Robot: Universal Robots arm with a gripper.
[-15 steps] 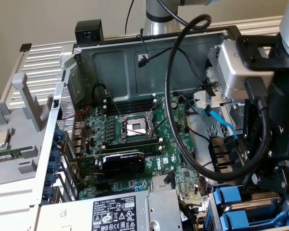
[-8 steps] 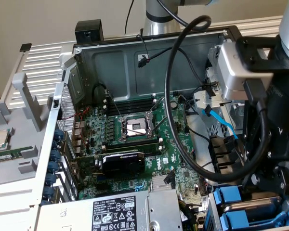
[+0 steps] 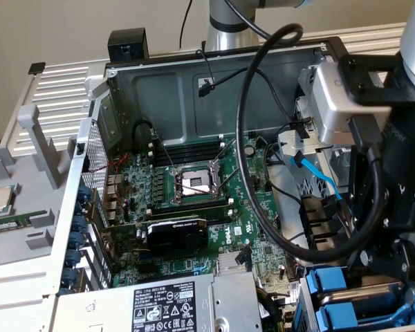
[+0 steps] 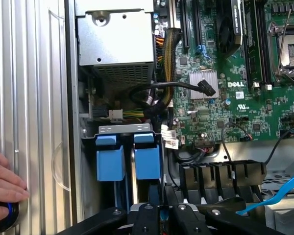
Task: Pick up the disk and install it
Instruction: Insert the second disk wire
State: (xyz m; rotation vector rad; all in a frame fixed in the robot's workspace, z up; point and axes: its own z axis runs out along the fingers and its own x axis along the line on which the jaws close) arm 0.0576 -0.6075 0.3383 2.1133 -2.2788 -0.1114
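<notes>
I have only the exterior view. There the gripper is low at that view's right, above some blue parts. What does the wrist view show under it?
Observer: Two blue drive frames stand side by side in the bay. The gripper is in line with the frame nearer the motherboard.
Operator: Is a person close to the machine?
Observer: Yes. A person's hand rests outside the case, on a round black object with a blue glow.
Operator: Does any cable cross the frames?
Observer: No. A black cable loops between the bay and the power supply.
</notes>
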